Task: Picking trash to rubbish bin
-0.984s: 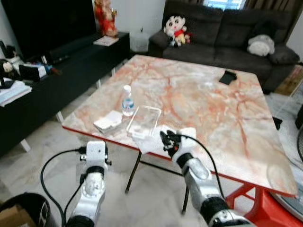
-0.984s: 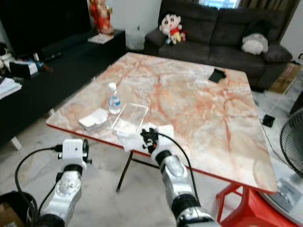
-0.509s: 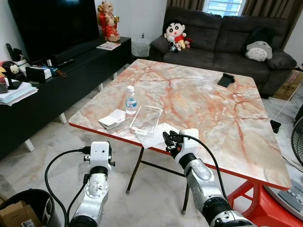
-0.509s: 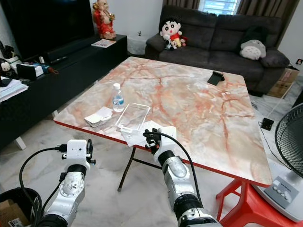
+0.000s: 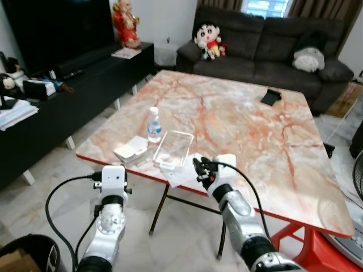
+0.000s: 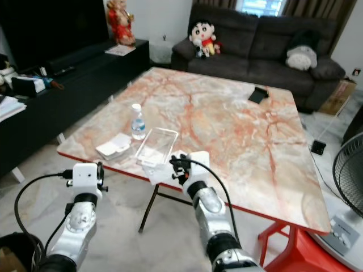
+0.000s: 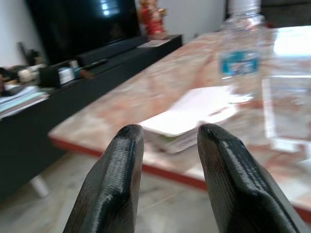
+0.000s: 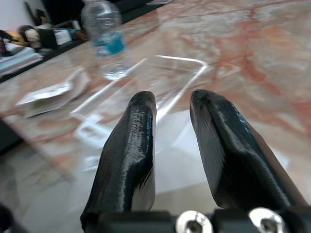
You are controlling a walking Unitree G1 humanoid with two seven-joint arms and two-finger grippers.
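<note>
**Trash ahead of right gripper, at table's near edge**

Trash: white paper (image 5: pixel 182 171) on the table (image 5: pixel 272 136), overhanging the near edge, directly ahead of the right gripper (image 5: pixel 199 168) and just beyond its fingertips. Clear tray (image 5: pixel 173 149) immediately past the paper, long axis running away from the gripper toward the table's middle. Bottle (image 5: pixel 153 123) beyond the tray's far corner, toward the left arm's side. White pack (image 5: pixel 131 151) ahead of the left gripper (image 7: pixel 167 141), across the table edge.

Right gripper: fingers parted, nothing between them, poised over the paper's near margin. Left gripper: fingers likewise parted and empty, above table height, short of the edge.

Nearer arm: right, judged the better candidate for the paper; a short forward and downward reach should suffice. Bin (image 5: pixel 28 252) low, behind and outboard of the left arm.

Change from half a second earlier: whole scene shifted in frame, hence camera motion; both grippers at the same stand-off from the edge, paper and tray unmoved on the table.
</note>
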